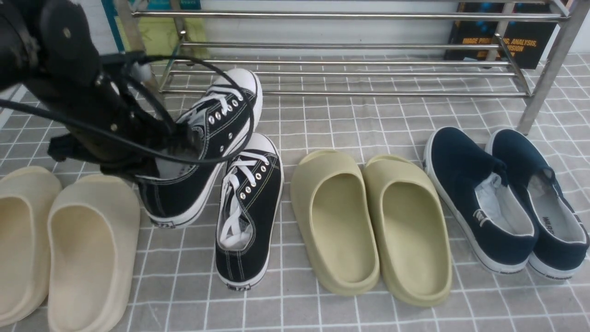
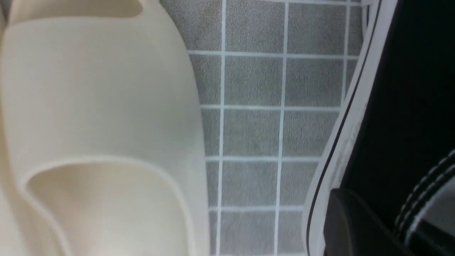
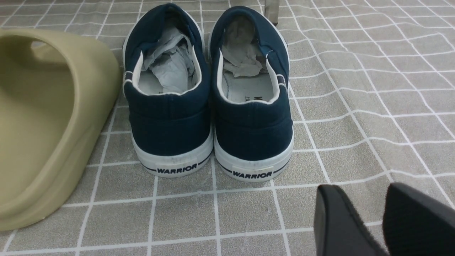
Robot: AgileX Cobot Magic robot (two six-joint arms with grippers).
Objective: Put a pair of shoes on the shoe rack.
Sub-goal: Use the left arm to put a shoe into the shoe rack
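Observation:
My left gripper (image 1: 182, 140) is shut on the collar of one black lace-up sneaker (image 1: 216, 133). That shoe is tilted onto its side and raised, with its white toe cap pointing toward the shoe rack (image 1: 350, 93). In the left wrist view one finger (image 2: 355, 224) presses the outside of the sneaker's (image 2: 408, 89) black wall. The second sneaker (image 1: 251, 203) lies flat on the floor just right of it. My right gripper (image 3: 359, 188) hovers open over bare floor on the near side of the navy slip-ons, holding nothing.
Two cream slides (image 1: 92, 249) lie under the left arm, one close to the held sneaker (image 2: 99, 106). Olive slides (image 1: 368, 221) sit in the middle and navy slip-ons (image 1: 502, 198) at the right, near the rack's right leg (image 1: 546, 78). A black box (image 1: 525, 44) stands behind the rack.

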